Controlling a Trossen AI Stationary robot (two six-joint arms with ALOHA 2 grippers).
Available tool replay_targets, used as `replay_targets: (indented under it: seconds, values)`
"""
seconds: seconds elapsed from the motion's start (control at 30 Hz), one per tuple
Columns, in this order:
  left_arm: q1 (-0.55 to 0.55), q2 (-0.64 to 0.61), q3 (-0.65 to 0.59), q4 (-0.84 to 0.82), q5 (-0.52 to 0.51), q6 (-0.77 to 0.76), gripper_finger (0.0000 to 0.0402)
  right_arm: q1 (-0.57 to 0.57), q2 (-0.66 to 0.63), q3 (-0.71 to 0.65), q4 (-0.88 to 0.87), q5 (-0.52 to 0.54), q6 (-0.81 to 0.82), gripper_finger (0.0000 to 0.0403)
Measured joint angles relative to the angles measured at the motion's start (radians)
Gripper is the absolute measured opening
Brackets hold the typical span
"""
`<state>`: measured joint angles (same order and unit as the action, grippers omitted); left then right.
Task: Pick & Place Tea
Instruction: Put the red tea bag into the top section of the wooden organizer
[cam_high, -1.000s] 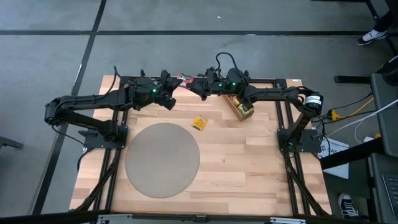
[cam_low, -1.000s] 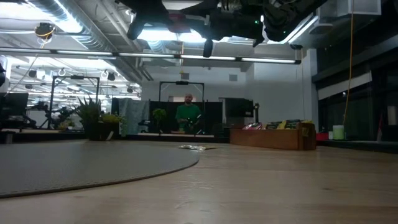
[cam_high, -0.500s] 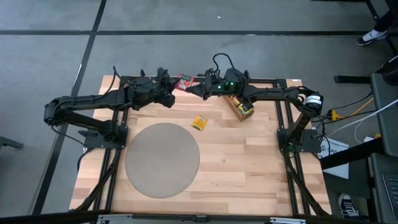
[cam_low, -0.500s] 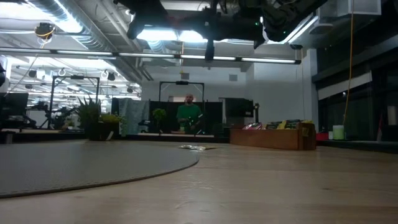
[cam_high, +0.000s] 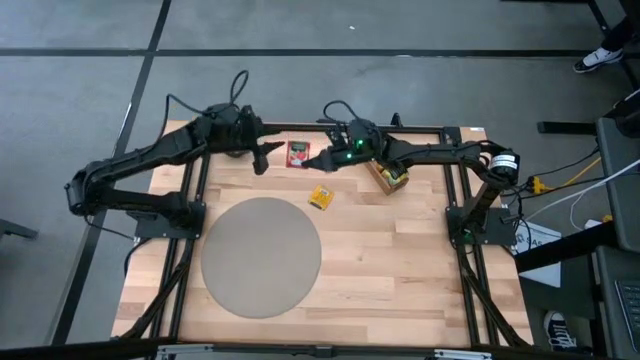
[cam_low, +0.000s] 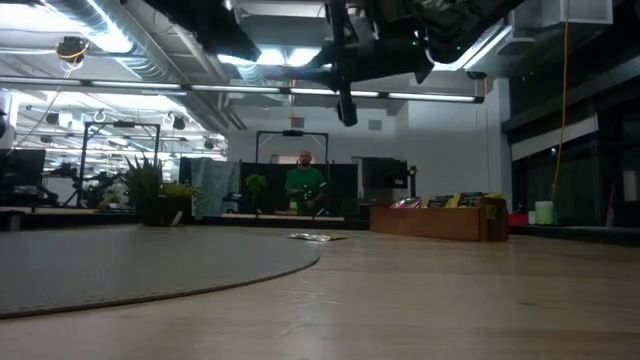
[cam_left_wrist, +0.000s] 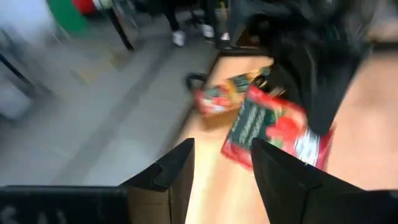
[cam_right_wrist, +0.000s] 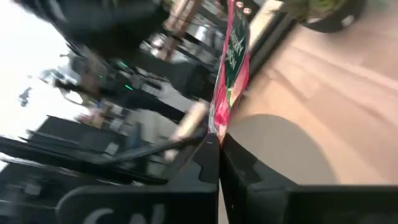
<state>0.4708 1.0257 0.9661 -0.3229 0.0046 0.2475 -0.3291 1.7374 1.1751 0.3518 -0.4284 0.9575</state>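
Note:
A red tea sachet hangs in the air above the table's far edge, and my right gripper is shut on it. The left wrist view shows the same sachet just beyond my left gripper, whose fingers stand open and apart from it. In the high view my left gripper is to the left of the sachet. A yellow tea sachet lies flat on the wood. The wooden tray holds more sachets. My right gripper pinches the red sachet by one edge between its two fingers. The fingers come roughly level from the table's right. The sachet sticks out past the fingertips toward the left arm, lifted clear of the table, its printed face turned up.
A round grey mat covers the near left of the table. A potted plant and a person show beyond the far edge. Bare wood lies to the right of the mat.
My left gripper has let go of the red sachet, rolled, and drawn back toward the table's far left. My right gripper now holds the sachet alone and has sunk a little. The sachet has come slightly toward the near edge and turned face up.

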Motion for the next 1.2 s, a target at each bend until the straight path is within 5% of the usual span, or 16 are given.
replay_targets:
  seconds: [0.23, 0.47, 0.7, 1.03, 1.2]
  values:
    - [0.125, 0.118, 0.000, 0.004, 0.342, -0.496, 0.0168, 0.046, 0.000, 0.000, -0.114, 0.157, -0.280, 0.0001]
    - [0.161, 0.225, 0.000, 0.032, 0.510, -0.610, 0.0169, 0.056, 0.000, 0.000, -0.113, 0.199, -0.386, 0.0001]
    - [0.162, 0.235, 0.000, 0.140, 0.530, -0.620, 0.0156, 0.050, 0.000, 0.000, -0.117, 0.184, -0.388, 0.0001]
    - [0.164, 0.234, 0.000, 0.151, 0.540, -0.653, 0.0018, 0.046, 0.000, 0.000, -0.107, 0.241, -0.360, 0.0002]
    - [0.173, 0.234, 0.000, 0.153, 0.532, -0.601, 0.0004, 0.041, 0.000, 0.000, -0.103, 0.251, -0.361, 0.0002]
